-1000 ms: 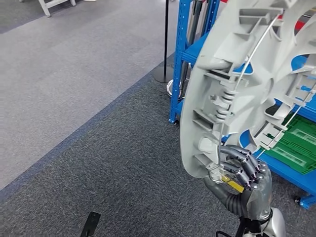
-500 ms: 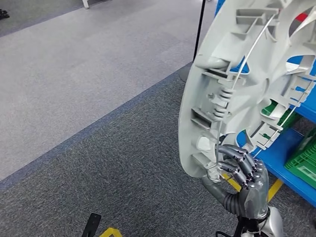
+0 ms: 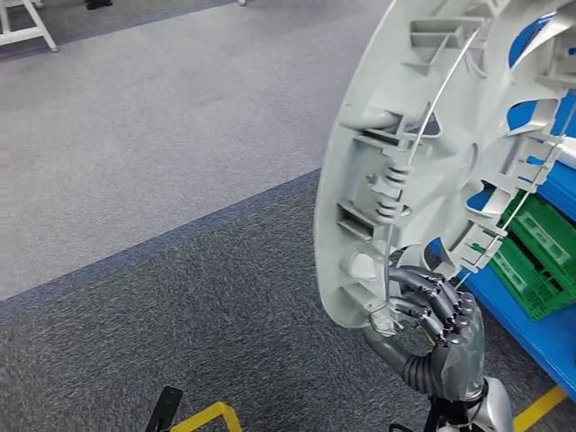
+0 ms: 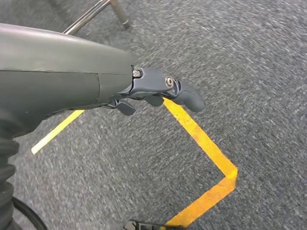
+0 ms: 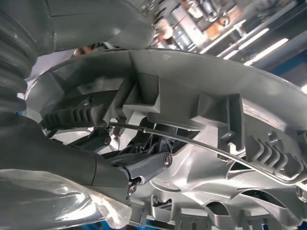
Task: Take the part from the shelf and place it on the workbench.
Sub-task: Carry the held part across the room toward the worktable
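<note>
The part is a large grey plastic wheel cover (image 3: 435, 153) with a wire ring on its ribbed back, held upright at the right of the head view. My right hand (image 3: 441, 337) grips its lower rim, fingers curled over the edge. The right wrist view shows the cover's ribbed inner side (image 5: 203, 110) close up, with my right hand (image 5: 108, 167) wrapped on it. My left hand (image 4: 159, 91) hangs over the carpet, holding nothing.
Blue shelf (image 3: 544, 324) with a green crate (image 3: 536, 252) lies at the right behind the cover. Dark carpet with yellow floor tape (image 3: 203, 418) is below, lighter grey carpet (image 3: 170, 135) beyond. A white frame leg (image 3: 27, 27) stands far left.
The whole view has swung left: the blue shelf and black post slid off to the right, and more open floor shows. The cover stays in my right hand.
</note>
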Robot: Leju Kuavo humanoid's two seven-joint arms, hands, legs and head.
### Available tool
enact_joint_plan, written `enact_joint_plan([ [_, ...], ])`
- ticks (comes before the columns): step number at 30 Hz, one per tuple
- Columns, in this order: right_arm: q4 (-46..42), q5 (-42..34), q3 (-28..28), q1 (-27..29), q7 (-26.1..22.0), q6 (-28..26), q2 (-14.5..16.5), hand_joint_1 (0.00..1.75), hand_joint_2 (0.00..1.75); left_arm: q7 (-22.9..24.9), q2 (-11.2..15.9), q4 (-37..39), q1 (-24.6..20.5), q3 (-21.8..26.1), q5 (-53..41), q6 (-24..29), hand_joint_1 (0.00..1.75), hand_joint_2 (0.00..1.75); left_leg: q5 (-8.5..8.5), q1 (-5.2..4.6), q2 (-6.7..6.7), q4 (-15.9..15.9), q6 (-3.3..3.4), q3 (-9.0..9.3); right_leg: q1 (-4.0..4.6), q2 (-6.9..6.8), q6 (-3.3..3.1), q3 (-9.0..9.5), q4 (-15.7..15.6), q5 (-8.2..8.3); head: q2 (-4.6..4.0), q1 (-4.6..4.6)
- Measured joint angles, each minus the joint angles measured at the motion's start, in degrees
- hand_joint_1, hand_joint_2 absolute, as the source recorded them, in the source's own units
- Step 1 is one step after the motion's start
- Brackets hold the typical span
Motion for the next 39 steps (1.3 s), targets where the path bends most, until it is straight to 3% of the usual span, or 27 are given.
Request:
enact_joint_plan([
  [2,0.06,-0.08,0.17,-0.17,-0.03,0.08,0.01,1.75,1.75,0.19,-0.13,0.01,0.03,0.0,-0.1,-0.05,0.0,1.75,0.15,0.18,-1.19,0.07,-0.71,-0.5,0.06,0.41,-0.16,0.9,-1.42,-0.13,0.01,-0.04],
  [3,0.08,-0.1,0.25,-0.26,-0.04,0.09,0.02,1.75,1.75,0.39,-0.06,0.02,0.13,0.0,-0.17,-0.03,0.0,1.75,0.22,0.27,-1.66,0.01,-1.08,-0.63,0.01,-0.2,-0.34,0.95,-1.54,-0.05,0.01,-0.04],
  [4,0.09,-0.12,0.29,-0.33,-0.04,0.08,0.04,1.75,1.75,0.6,-0.04,0.02,0.26,-0.01,-0.26,0.0,0.0,1.75,-0.05,0.19,-1.13,0.29,-1.43,-0.76,-0.1,-0.84,-0.63,1.15,-1.8,0.04,0.01,-0.15],
  [5,0.09,-0.16,0.31,-0.42,-0.03,0.07,0.08,1.75,1.75,0.78,0.02,0.02,0.33,-0.01,-0.33,0.03,0.0,1.75,-0.84,0.08,0.09,1.37,-1.78,-1.22,-0.24,-1.59,-0.93,1.4,-2.08,0.12,0.01,-0.36],
  [7,0.1,-0.17,0.31,-0.49,-0.02,0.05,0.2,1.75,1.75,0.97,0.09,0.02,0.27,-0.01,-0.44,0.11,0.0,1.75,-4.01,0.05,3.64,6.82,-2.4,-3.65,-0.32,-3.16,-1.35,1.78,-2.39,0.1,0.0,-0.8],
  [9,0.14,-0.08,0.33,-0.49,-0.04,0.06,0.27,1.75,1.75,1.19,0.19,0.02,0.19,0.0,-0.47,0.17,0.0,1.75,-6.99,0.44,5.1,13.9,-2.9,-7.01,-0.24,-4.76,-1.43,1.91,-2.36,-0.09,0.0,-0.93],
  [10,0.18,-0.03,0.37,-0.47,-0.05,0.07,0.27,1.75,1.75,1.3,0.23,0.02,0.24,0.0,-0.47,0.19,0.0,1.75,-7.18,0.62,5.31,15.57,-3.07,-7.81,-0.23,-5.54,-1.4,1.99,-2.35,-0.21,0.0,-0.93],
  [11,0.21,0.03,0.41,-0.48,-0.05,0.08,0.28,1.75,1.75,1.4,0.27,0.02,0.3,-0.01,-0.47,0.2,0.0,1.75,-6.22,0.75,5.49,15.0,-3.17,-7.51,-0.23,-6.26,-1.31,2.13,-2.34,-0.35,0.0,-0.94],
  [12,0.25,0.14,0.45,-0.48,-0.02,0.06,0.28,1.75,1.75,1.51,0.33,0.02,0.35,-0.01,-0.49,0.2,0.0,1.75,-4.32,0.82,5.84,12.16,-3.17,-6.08,-0.24,-6.96,-1.17,2.36,-2.33,-0.52,0.0,-0.94],
  [14,0.27,0.6,0.48,-0.52,0.09,-0.06,0.29,1.75,1.75,1.68,0.45,0.02,0.31,-0.01,-0.63,0.22,0.0,1.75,-0.79,0.48,8.21,4.16,-2.82,-2.1,-0.08,-8.18,-0.7,2.92,-2.29,-0.97,0.0,-0.97],
  [16,0.27,1.07,0.44,-0.65,0.16,-0.25,0.3,1.75,1.75,1.73,0.5,0.02,0.14,-0.01,-0.74,0.31,0.0,1.75,0.08,-0.07,10.1,0.16,-2.01,-0.31,0.27,-9.26,-0.15,3.21,-2.24,-1.35,0.01,-0.95],
  [18,0.26,1.22,0.42,-0.98,0.15,-0.3,0.3,1.75,1.75,1.49,0.52,0.02,0.02,0.02,-0.62,0.38,0.0,1.75,-0.08,-0.27,9.34,-0.08,-1.16,-0.5,0.44,-10.49,0.38,3.48,-2.42,-1.55,0.01,-0.93],
  [19,0.24,1.17,0.42,-1.25,0.14,-0.23,0.29,1.75,1.75,1.26,0.51,0.01,0.0,0.05,-0.52,0.36,0.0,1.75,0.0,-0.17,8.69,-0.23,-0.79,-0.46,0.37,-10.53,0.67,3.56,-2.37,-1.85,0.0,-0.91],
  [21,0.15,0.93,0.39,-1.78,0.15,-0.01,0.28,1.75,1.75,0.72,0.51,0.0,-0.28,0.11,-0.34,0.18,0.0,1.75,0.25,0.16,7.38,-0.59,0.02,-0.27,0.17,-8.12,1.09,2.44,0.4,-3.89,0.01,-0.68],
  [23,0.09,0.71,0.43,-2.01,0.17,0.2,0.28,1.75,1.75,0.42,0.29,0.0,-0.69,0.15,-0.45,-0.26,0.0,1.75,0.3,0.27,5.94,-0.65,0.53,-0.25,0.07,-4.77,1.21,-1.36,8.24,-7.73,0.01,-0.39],
  [24,0.1,0.65,0.5,-1.99,0.2,0.26,0.28,1.75,1.75,0.43,0.08,0.0,-0.8,0.14,-0.64,-0.47,0.0,1.75,0.28,0.22,5.13,-0.63,0.63,-0.26,0.08,-4.06,1.23,-3.49,12.32,-9.21,0.0,-0.33],
  [25,0.11,0.63,0.58,-1.95,0.22,0.28,0.28,1.75,1.75,0.52,-0.18,0.0,-0.81,0.14,-0.86,-0.6,0.0,1.75,0.26,0.16,4.27,-0.61,0.67,-0.21,0.11,-3.77,1.19,-5.01,14.91,-9.69,0.0,-0.33],
  [26,0.12,0.62,0.68,-1.92,0.25,0.27,0.28,1.75,1.75,0.62,-0.39,0.0,-0.76,0.13,-1.14,-0.66,0.0,1.75,0.25,0.11,3.41,-0.57,0.67,-0.13,0.14,-3.65,1.07,-5.42,15.05,-8.81,0.0,-0.34],
  [28,0.12,0.61,0.77,-1.87,0.27,0.2,0.28,1.75,1.75,0.77,-0.63,0.0,-0.66,0.1,-1.79,-0.64,0.0,1.75,0.18,0.07,1.73,-0.48,0.58,0.12,0.13,-2.85,0.63,-3.13,8.88,-4.24,0.0,-0.32],
  [30,0.1,0.61,0.78,-1.78,0.27,0.03,0.28,1.75,1.75,1.11,-0.64,0.0,-0.66,0.03,-2.61,-0.5,0.0,1.75,0.05,-0.01,0.23,-0.24,0.28,0.1,0.0,-0.54,0.18,0.28,1.39,-1.03,0.0,-0.35],
  [32,0.04,0.49,0.83,-1.55,0.17,-0.22,0.29,1.75,1.75,2.2,-0.44,0.01,-0.52,-0.01,-3.0,0.05,0.0,1.75,0.14,0.13,-1.02,-0.05,-0.31,-0.38,-0.01,0.61,0.06,1.84,-1.44,-0.85,0.0,-0.42],
  [33,0.0,0.42,0.87,-1.45,0.1,-0.31,0.3,1.75,1.75,2.82,-0.22,0.02,-0.36,0.01,-2.91,0.41,0.0,1.75,0.25,0.22,-1.62,-0.05,-0.67,-0.61,-0.04,0.16,0.04,2.14,-1.83,-0.92,0.0,-0.42],
  [34,-0.04,0.44,0.92,-1.43,0.1,-0.33,0.31,1.75,1.75,3.31,0.08,0.02,-0.13,0.04,-2.73,0.74,0.0,1.75,0.22,0.26,-1.61,-0.02,-1.04,-0.73,-0.1,-0.43,-0.11,2.23,-1.97,-0.85,0.0,-0.4],
  [36,-0.13,0.61,0.96,-1.6,0.33,-0.14,0.34,1.75,1.75,3.13,0.67,0.02,0.07,0.14,-2.25,1.65,0.0,1.75,-1.22,0.04,0.94,2.0,-1.85,-1.61,-0.33,-1.8,-0.65,2.64,-2.43,-0.75,0.0,-0.78],
  [38,-0.21,0.21,0.98,-2.15,0.51,0.64,0.38,1.75,1.75,1.38,0.91,0.02,-0.15,0.54,-1.38,2.9,0.0,1.75,-4.63,0.12,4.33,8.58,-2.58,-4.68,-0.29,-3.36,-1.05,2.91,-2.54,-0.87,0.0,-1.2],
  [39,-0.24,-0.13,1.04,-2.68,0.51,1.29,0.4,1.75,1.75,0.27,0.86,0.02,-0.28,0.92,-0.85,3.33,0.0,1.75,-6.22,0.3,4.98,12.6,-2.86,-6.64,-0.24,-4.14,-1.11,2.96,-2.51,-0.96,0.0,-1.25],
])
